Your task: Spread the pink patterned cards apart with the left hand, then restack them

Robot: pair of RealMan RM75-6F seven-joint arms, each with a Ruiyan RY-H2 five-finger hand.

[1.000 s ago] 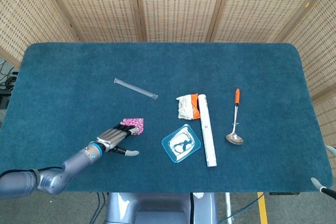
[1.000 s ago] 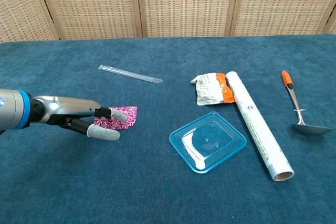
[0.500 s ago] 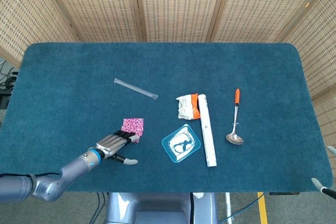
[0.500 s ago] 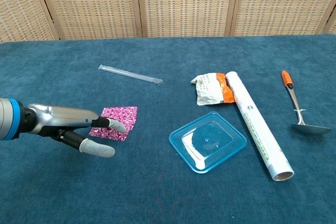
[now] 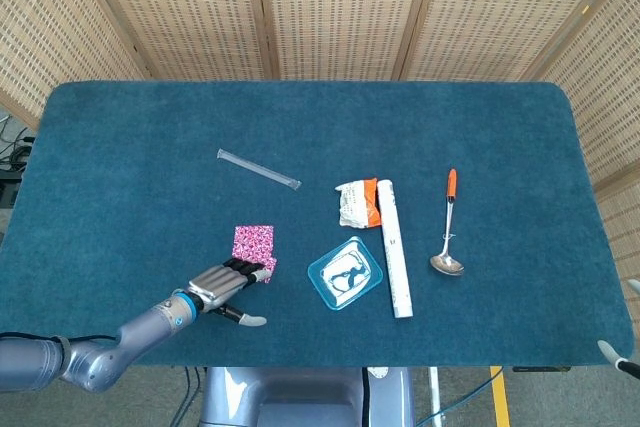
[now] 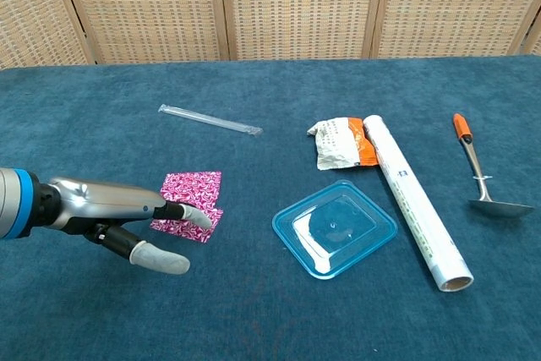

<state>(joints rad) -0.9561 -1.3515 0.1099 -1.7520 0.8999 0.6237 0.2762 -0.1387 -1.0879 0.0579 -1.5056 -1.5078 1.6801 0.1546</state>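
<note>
Pink cards (image 6: pixel 189 200) now fanned apart under left hand's (image 6: pixel 127 213) fingertips (image 6: pixel 199 218).

Table (image 5: pixel 300 117) covered in dark teal carpet-like cloth, corners rounded. Behind its far edge, a folding screen (image 5: pixel 340 7) of woven cane panels in pale wood frames; more panels angle in at either side. Below the near edge: grey floor (image 5: pixel 540 397), a yellow line (image 5: pixel 497 397) across it, some cables. Light even, soft shadows.
</note>
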